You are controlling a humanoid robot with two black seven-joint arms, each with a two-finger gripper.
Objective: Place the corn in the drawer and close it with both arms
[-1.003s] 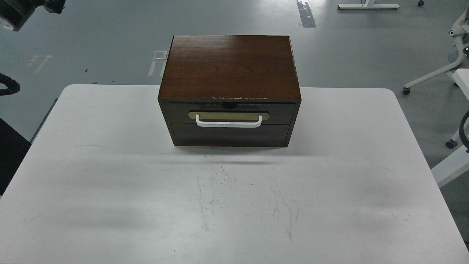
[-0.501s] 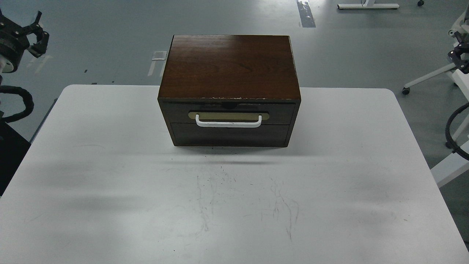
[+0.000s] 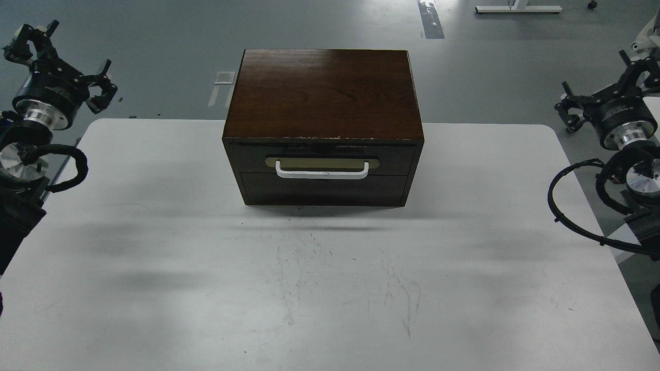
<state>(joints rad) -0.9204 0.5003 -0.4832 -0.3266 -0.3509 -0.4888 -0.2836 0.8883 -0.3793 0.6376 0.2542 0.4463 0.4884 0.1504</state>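
Observation:
The drawer (image 3: pixel 397 157) is the upper front of a dark brown cabinet (image 3: pixel 324 93) standing at the back middle of the white table (image 3: pixel 154 232). It is pushed in flush, with its white bar handle (image 3: pixel 322 174) on a tan plate. The corn is not in view. My left gripper (image 3: pixel 64 56) is up at the far left, beyond the table's back left corner, claws spread and empty. My right gripper (image 3: pixel 600 82) is up at the far right, beyond the back right corner, claws spread and empty. Both are far from the cabinet.
A plain handleless dark panel (image 3: pixel 322 189) sits under the drawer. Black cables (image 3: pixel 572 216) loop off my right arm over the table's right edge. White chair legs (image 3: pixel 603 111) stand on the grey floor behind at right. Faint scratches mark the table's front middle.
Both arms have come into view from the sides and moved inward and down. The right gripper was barely visible before. The cabinet and drawer have not moved.

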